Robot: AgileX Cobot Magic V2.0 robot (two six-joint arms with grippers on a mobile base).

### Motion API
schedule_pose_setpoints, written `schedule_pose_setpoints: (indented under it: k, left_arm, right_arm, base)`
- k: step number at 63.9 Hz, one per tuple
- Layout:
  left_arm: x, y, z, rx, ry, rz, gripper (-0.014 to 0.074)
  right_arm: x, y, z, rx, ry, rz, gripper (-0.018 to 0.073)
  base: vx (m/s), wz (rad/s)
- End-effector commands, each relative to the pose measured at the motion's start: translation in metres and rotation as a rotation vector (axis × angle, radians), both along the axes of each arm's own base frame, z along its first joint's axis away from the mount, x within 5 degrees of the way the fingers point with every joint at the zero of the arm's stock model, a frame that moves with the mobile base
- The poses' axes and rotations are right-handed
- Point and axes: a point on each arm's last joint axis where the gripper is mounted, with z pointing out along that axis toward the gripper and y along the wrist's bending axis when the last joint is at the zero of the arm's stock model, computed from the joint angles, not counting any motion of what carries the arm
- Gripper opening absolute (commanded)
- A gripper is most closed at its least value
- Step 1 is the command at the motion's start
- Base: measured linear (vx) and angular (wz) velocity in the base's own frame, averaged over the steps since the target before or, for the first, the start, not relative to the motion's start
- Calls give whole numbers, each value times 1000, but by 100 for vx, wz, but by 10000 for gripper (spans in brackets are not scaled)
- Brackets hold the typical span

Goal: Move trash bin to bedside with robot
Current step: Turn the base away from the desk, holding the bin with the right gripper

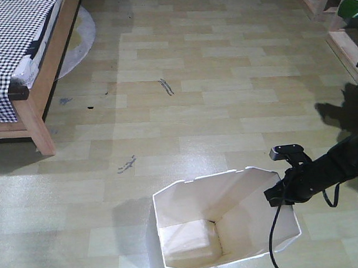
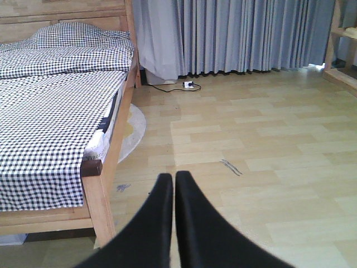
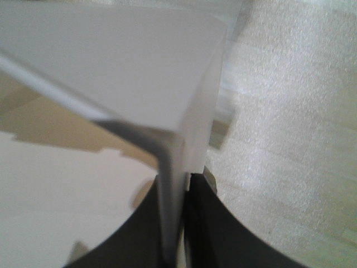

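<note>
Right gripper clamps the trash bin at its rim wall, arm reaching in low from the right. Left gripper sits level, its two halves pressed together, pointing beside the bed.

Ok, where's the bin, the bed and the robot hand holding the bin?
bin (image 1: 241,195), front view, on its inside wall.
bed (image 2: 99,206), left wrist view, on the wooden corner post.
right gripper (image 3: 179,192), right wrist view, between the fingertips pinching the bin's wall.
</note>
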Motion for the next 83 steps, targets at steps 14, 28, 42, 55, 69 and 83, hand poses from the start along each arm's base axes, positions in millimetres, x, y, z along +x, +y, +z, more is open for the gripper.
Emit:
schedule_pose_setpoints:
  k: [14, 28, 42, 55, 69, 83]
  left_arm:
    - [0, 0, 1, 0, -67, 0, -6]
    - [0, 0, 1, 0, -67, 0, -6]
    - [0, 0, 1, 0, -67, 0, -6]
    - [0, 0, 1, 0, -67, 0, -6]
    - [0, 0, 1, 0, -67, 0, -6]
    - [0, 0, 1, 0, -67, 0, -6]
  right_arm:
    - [6, 9, 29, 124, -11, -26, -5]
    - [6, 9, 29, 124, -11, -26, -5]
    - [6, 9, 29, 124, -11, -26, -5]
    - [6, 9, 29, 124, -11, -26, -5]
    - [6, 9, 29, 124, -11, -26, -5]
    - [6, 9, 29, 124, -11, -26, -5]
  base:
    - [28, 6]
    - [26, 5]
    - [27, 7]
    - [29, 11]
    - [29, 11]
    - [27, 11]
